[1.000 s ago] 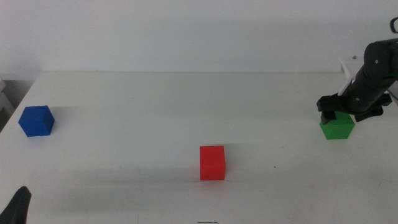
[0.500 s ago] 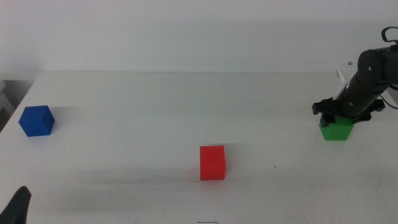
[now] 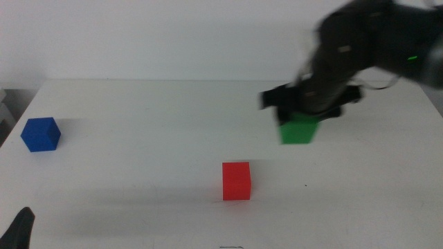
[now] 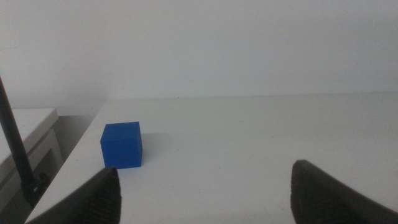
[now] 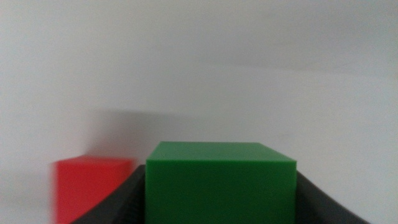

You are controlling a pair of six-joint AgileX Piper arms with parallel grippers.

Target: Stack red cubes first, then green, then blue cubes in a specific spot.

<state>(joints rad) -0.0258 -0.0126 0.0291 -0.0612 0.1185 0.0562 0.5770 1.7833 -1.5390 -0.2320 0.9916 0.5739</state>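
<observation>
1 green cube, now off the table's right edge area, clenched in right claw; 1 red, 1 blue.

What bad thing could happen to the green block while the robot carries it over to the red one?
The right gripper is moving fast (it looks blurred), so the green cube might slip from its fingers or swing past the red cube. The red cube is no bigger than the green one, so a slightly off-center drop could tip it off. The blue cube and left gripper are far away.
</observation>
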